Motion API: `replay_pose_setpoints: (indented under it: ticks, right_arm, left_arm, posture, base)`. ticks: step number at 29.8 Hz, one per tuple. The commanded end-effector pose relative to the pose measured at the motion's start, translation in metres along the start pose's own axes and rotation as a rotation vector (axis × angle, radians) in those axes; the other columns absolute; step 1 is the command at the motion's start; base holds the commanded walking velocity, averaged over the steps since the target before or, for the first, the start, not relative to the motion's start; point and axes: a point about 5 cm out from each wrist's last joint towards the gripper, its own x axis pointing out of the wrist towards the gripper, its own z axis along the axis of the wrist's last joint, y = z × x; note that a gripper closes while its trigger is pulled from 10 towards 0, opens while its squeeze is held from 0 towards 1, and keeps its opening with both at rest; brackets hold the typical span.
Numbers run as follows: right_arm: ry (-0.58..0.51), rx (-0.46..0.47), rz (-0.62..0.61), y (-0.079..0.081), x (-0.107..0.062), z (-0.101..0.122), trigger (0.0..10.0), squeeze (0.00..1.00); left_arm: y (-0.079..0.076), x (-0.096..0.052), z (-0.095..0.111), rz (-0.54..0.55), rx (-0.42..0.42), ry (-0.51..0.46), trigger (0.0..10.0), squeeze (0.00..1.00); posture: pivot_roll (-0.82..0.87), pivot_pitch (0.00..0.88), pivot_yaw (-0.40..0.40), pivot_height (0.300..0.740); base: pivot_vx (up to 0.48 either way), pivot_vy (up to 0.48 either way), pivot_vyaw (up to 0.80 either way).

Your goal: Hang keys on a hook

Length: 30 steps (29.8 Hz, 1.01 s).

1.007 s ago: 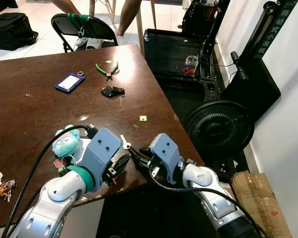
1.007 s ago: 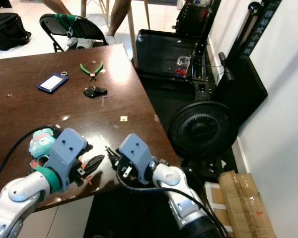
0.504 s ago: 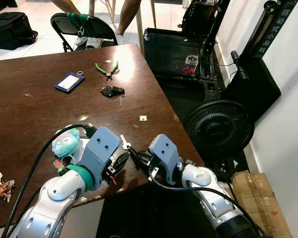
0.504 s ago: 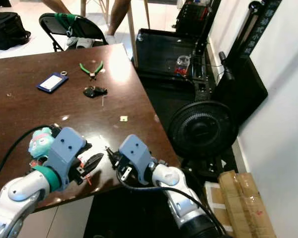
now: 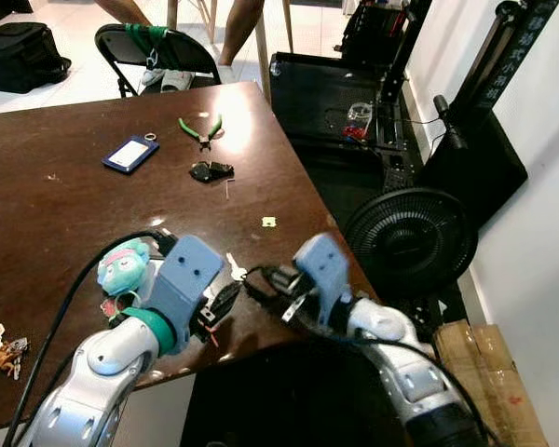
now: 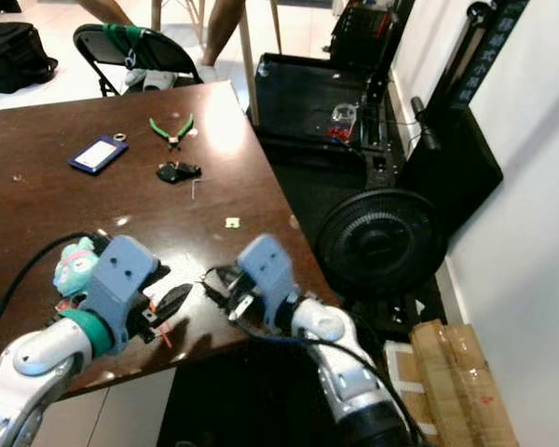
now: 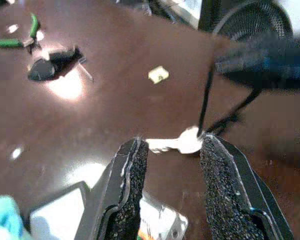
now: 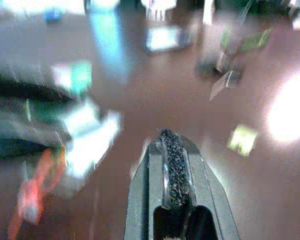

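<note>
The key (image 7: 177, 143) lay flat on the brown table (image 5: 56, 209), close to the near edge, with a thin black cord running up from its bow. The left gripper (image 7: 172, 197) hovered well above it, fingers parted wide enough to straddle the blade. The right gripper (image 8: 174, 167) sat just beside, over the same edge; whether its fingers were parted or closed could not be told from the blurred wrist view. A teal plush keychain (image 5: 123, 266) rested behind the left wrist.

Risk assessment: both grippers hovered over one small flat object. Probable faults were finger collision, the cord snagging, or the key being pushed off the edge. No hook was identifiable.
</note>
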Motion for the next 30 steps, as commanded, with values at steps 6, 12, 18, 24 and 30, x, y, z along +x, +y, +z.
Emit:
replay_pose_setpoints:
  ticks: [6, 12, 18, 24, 30]
  right_arm:
    - [-0.269, 0.166, -0.277, -0.016, -0.011, 0.042, 10.0, 0.00]
    - [-0.341, 0.153, -0.304, -0.017, -0.008, 0.062, 10.0, 0.00]
    - [-0.343, 0.155, -0.301, -0.016, -0.007, 0.063, 10.0, 0.00]
    - [-0.315, 0.164, -0.296, -0.014, -0.005, 0.057, 10.0, 0.00]
    - [-0.254, 0.194, -0.315, -0.012, -0.003, 0.050, 10.0, 0.00]
  left_arm:
    - [0.019, 0.000, 0.007, 0.210, -0.069, -0.097, 10.0, 0.00]
    - [0.024, 0.002, 0.006, 0.275, -0.074, -0.095, 10.0, 0.00]
    - [0.025, 0.003, 0.006, 0.290, -0.077, -0.097, 10.0, 0.00]
    - [0.027, 0.003, 0.004, 0.324, -0.087, -0.096, 10.0, 0.00]
    - [0.028, 0.000, 0.002, 0.353, -0.090, -0.094, 10.0, 0.00]
  posture:
    - [-0.04, 0.111, 0.104, 0.740]
    - [-0.04, 0.102, 0.104, 0.740]
    - [-0.04, 0.095, 0.100, 0.740]
    - [-0.03, 0.088, 0.092, 0.740]
    - [-0.02, 0.089, 0.079, 0.740]
  base:
    - [0.000, 0.000, 0.00]
    - [0.000, 0.000, 0.00]
    - [0.000, 0.000, 0.00]
    - [-0.279, 0.000, 0.00]
    - [-0.387, 0.000, 0.00]
